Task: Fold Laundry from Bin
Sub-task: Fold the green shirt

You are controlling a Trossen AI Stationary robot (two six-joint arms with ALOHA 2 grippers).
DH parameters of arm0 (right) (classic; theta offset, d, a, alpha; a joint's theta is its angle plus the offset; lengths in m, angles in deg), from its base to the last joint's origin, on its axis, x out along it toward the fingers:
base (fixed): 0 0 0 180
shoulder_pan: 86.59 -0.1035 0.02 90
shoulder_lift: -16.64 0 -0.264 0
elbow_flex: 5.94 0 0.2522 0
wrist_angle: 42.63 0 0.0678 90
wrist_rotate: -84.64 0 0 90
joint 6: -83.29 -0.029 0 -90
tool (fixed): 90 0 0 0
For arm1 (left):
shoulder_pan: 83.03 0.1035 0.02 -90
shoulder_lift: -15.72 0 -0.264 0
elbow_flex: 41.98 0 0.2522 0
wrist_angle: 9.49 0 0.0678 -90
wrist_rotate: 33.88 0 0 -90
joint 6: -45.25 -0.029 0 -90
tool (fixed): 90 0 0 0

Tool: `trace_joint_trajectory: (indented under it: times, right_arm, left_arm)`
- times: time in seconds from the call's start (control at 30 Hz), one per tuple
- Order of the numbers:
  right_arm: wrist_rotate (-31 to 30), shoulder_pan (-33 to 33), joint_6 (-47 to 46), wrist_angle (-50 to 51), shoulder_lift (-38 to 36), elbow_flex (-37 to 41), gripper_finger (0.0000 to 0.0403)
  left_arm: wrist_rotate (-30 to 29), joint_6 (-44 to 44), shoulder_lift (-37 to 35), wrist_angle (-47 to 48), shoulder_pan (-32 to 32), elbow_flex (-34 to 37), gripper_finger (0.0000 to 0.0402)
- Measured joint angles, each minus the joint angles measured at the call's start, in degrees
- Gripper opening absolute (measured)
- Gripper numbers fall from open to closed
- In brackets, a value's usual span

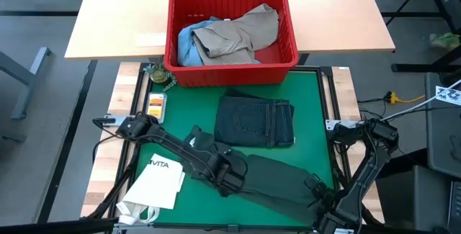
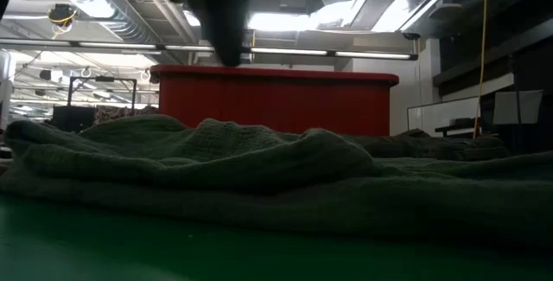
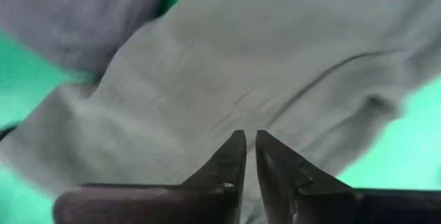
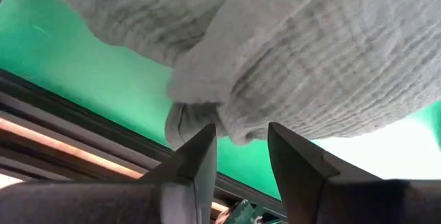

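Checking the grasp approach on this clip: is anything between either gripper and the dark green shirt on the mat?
Nothing visible. The left gripper is closing right on the dark green shirt, and the right gripper sits at its bunched edge. The folded trousers lie behind, clear of both.

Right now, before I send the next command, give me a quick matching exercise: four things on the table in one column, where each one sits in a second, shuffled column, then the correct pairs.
Things:
1. khaki-tan garment
2. dark trousers
3. dark green shirt
4. white paper bag

Places:
A. folded at the middle of the green mat
B. spread along the mat's near edge, between the left gripper and the right gripper
C. at the mat's near left corner
D. inside the red bin

Pairs: 1-D, 2-A, 3-B, 4-C
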Motion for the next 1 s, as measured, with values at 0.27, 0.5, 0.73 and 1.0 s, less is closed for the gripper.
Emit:
trace_joint_trajectory:
  times: [0.27,0.5,0.73,1.0]
  right_arm:
    - [0.78,0.00,0.02,-0.25,0.00,0.00,0.0131]
    - [0.05,-0.02,0.48,-0.59,0.00,0.00,0.0131]
    - [-0.75,0.00,1.44,-0.68,0.00,0.00,0.0131]
    - [-0.96,0.07,2.54,-0.85,0.00,0.00,0.0131]
  left_arm:
    - [-2.68,1.85,5.09,4.90,0.07,0.00,0.0002]
    - [-3.88,1.61,6.59,11.40,1.80,4.58,0.0001]
    - [-3.30,0.19,6.73,5.64,3.00,15.86,0.0000]
    - [-4.06,0.24,6.35,8.90,7.23,23.99,0.0000]
